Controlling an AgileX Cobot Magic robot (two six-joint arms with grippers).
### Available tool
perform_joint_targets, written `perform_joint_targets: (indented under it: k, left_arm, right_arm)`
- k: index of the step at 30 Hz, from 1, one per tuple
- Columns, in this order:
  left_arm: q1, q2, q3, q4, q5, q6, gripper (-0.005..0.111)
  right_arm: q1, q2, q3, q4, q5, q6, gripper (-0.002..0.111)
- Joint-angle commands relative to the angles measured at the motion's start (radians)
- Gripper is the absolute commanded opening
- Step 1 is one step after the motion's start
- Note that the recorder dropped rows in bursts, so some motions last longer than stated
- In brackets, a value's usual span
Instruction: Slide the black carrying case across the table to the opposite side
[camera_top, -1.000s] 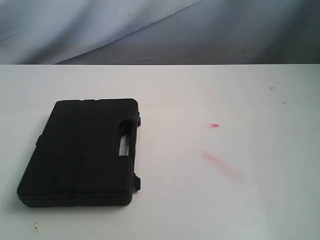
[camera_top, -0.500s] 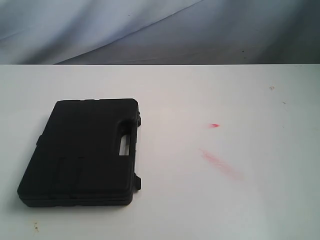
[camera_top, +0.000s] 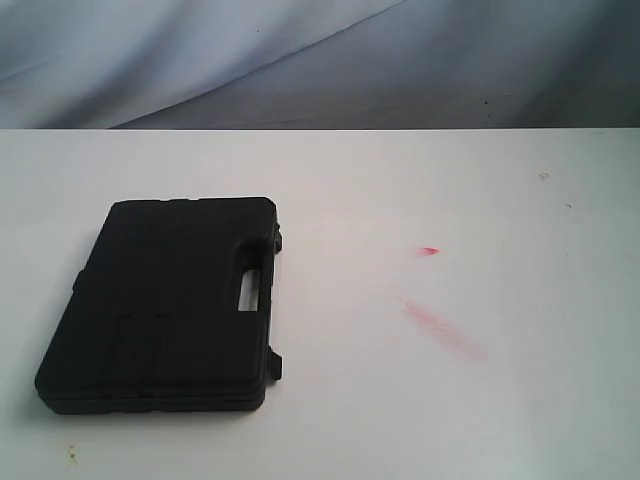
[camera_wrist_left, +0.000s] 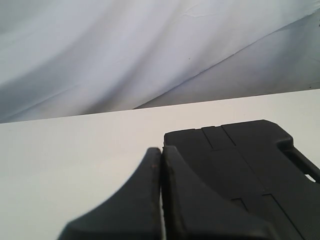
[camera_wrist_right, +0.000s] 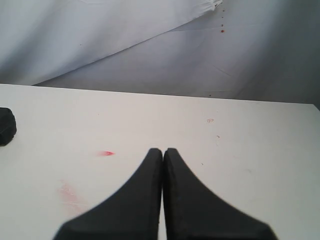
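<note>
The black case (camera_top: 165, 305) lies flat on the white desk (camera_top: 450, 420), on its left part in the exterior view, with the handle (camera_top: 250, 276) toward the middle. Red smudges (camera_top: 440, 328) are well apart from it. The left jaws are closed on nothing, near the case; the right jaws are also closed and empty

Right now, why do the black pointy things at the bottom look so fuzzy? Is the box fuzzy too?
Left wrist view: the left gripper sits close to the lens, so its edges go soft; the black carrying case behind looks sharper. Right wrist view: the right gripper is fuzzy likewise. Exterior view: the case is flat black on the bright table.
</note>
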Motion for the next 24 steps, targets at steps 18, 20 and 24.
perform_joint_targets:
  k: [18,20,24]
  left_arm:
    - [-0.007,-0.002,0.005,-0.103,-0.171,-0.031,0.000]
    - [-0.007,-0.002,0.005,-0.202,-0.275,-0.125,0.000]
    - [-0.007,-0.002,0.005,-0.116,-0.587,-0.135,0.000]
  right_arm:
    - [-0.007,-0.003,0.003,0.007,0.003,0.001,0.000]
    - [-0.007,-0.003,0.003,0.007,0.003,0.001,0.000]
    - [-0.007,-0.003,0.003,0.007,0.003,0.001,0.000]
